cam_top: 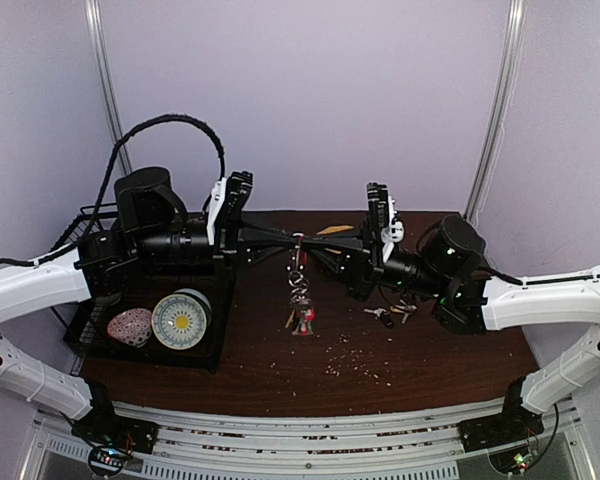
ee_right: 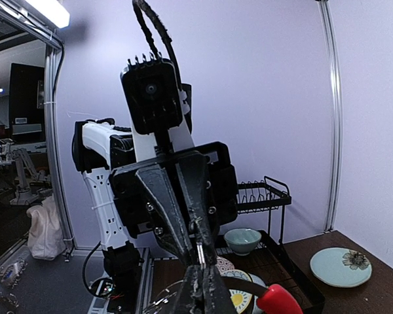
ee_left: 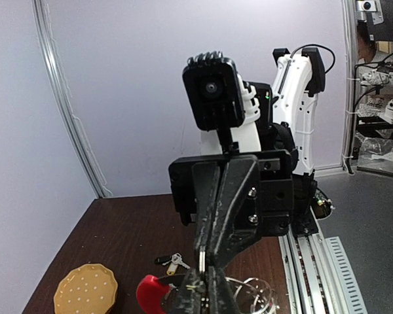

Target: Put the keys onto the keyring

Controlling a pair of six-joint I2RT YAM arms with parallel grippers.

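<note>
We see the left gripper and the right gripper meeting tip to tip above the middle of the table. Both are clenched on the keyring, which hangs between them with its keys dangling. More loose keys lie on the wood to the right, under the right arm.

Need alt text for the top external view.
The left gripper and right gripper meet over mid-table, both pinching the keyring, a cluster of keys dangling from it. Loose keys lie on the brown table to the right; a black dish rack with plates sits at left.
</note>
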